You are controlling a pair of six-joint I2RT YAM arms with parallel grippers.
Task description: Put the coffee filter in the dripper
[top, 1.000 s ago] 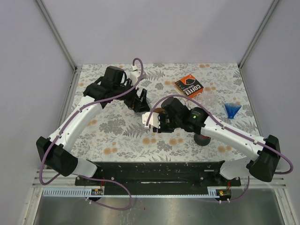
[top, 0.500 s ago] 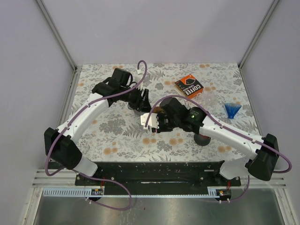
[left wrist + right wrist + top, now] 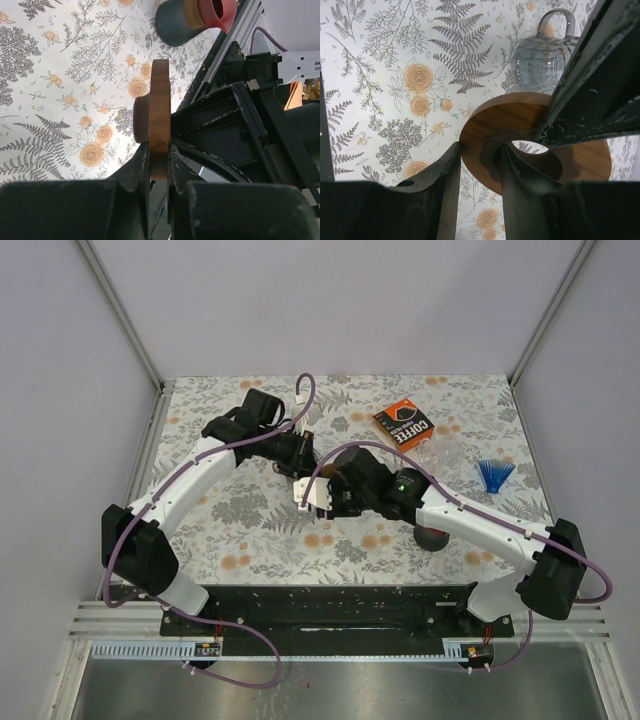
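A brown wooden ring (image 3: 490,125) with a round hole is held above the flowered table between both arms. My right gripper (image 3: 479,165) is shut on it, one finger outside the rim and one through the hole. My left gripper (image 3: 160,165) is shut on the ring's (image 3: 160,110) opposite edge, both fingers pressed against its flat faces. From above, the two grippers (image 3: 305,458) (image 3: 322,490) meet at mid-table. The ribbed glass dripper (image 3: 545,55) with a handle stands on the table beyond the ring. I cannot make out the coffee filter.
An orange box marked COFFEE (image 3: 403,424) lies at the back right. A blue fan-shaped item (image 3: 494,474) sits near the right edge. A dark cup with a red inside (image 3: 195,17) stands by the right arm (image 3: 432,536). Grey walls enclose the table.
My left arm has swung right towards the right gripper, and its jaws have closed from wide open onto the ring's edge. The right gripper kept its hold and shifted slightly up-left.
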